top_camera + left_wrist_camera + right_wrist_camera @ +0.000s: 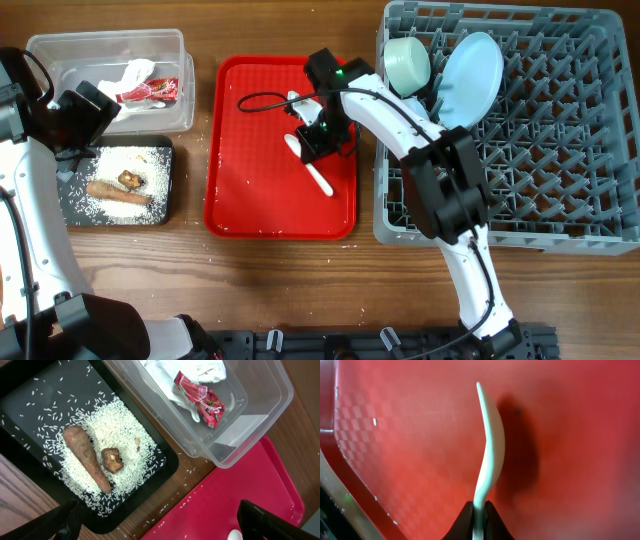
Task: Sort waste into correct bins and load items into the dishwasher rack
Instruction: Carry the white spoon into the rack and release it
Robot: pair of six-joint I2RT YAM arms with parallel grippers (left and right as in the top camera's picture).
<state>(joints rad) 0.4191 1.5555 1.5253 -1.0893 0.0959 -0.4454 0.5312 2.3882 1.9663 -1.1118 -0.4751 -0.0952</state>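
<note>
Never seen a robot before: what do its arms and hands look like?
The left arm and right arm are white tubes with black joints. The right carries a looping black cable and green light. The left hand and right hand end in black fingers.

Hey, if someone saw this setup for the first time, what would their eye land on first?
The bright red tray at the centre, where the right arm's fingers pinch the handle of the white spoon. Next, the big grey dishwasher rack on the right, with a pale blue plate and a bowl at its top-left corner in the overhead view.
</note>
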